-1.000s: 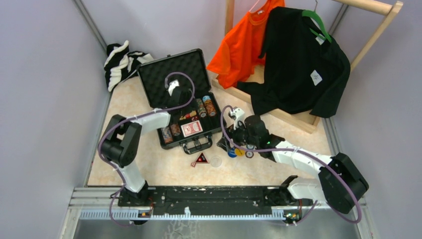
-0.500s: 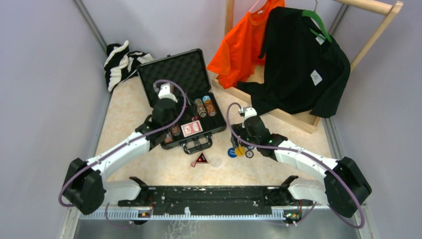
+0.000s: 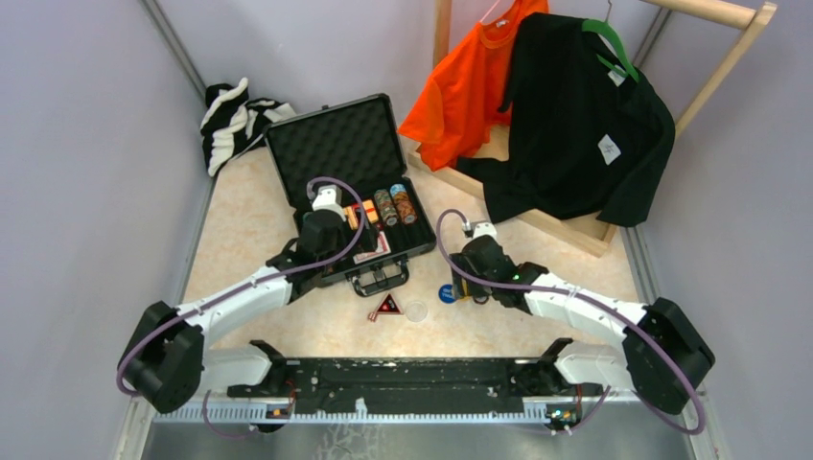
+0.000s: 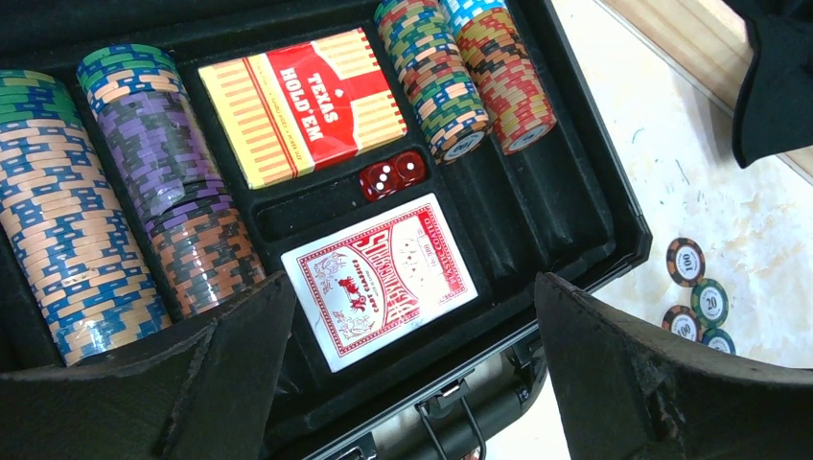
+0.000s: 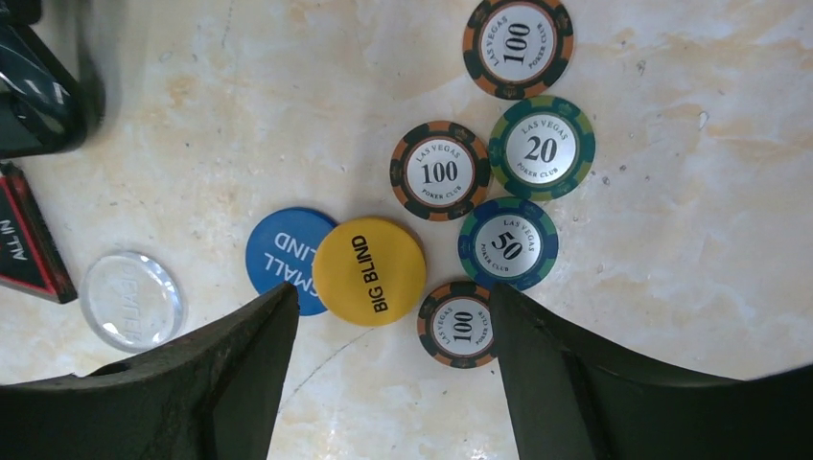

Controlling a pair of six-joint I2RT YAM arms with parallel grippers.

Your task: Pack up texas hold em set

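Jaws spread and empty on both arms; the right pair hovers over loose chips (image 5: pixel 440 171) and the yellow disc (image 5: pixel 369 271) on the surface (image 5: pixel 671 287) beside the open briefcase (image 3: pixel 336 144). We straddle one piece squarely before closing.

White-black arms (image 3: pixel 244 292), purple cables (image 3: pixel 335 179); left gripper (image 4: pixel 412 297) seemingly black.

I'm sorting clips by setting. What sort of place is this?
Probably a robot lab test cell: plain partition walls box in a small tabletop, a metal mounting rail runs along its near edge, and a wooden clothes rack stands at the back.
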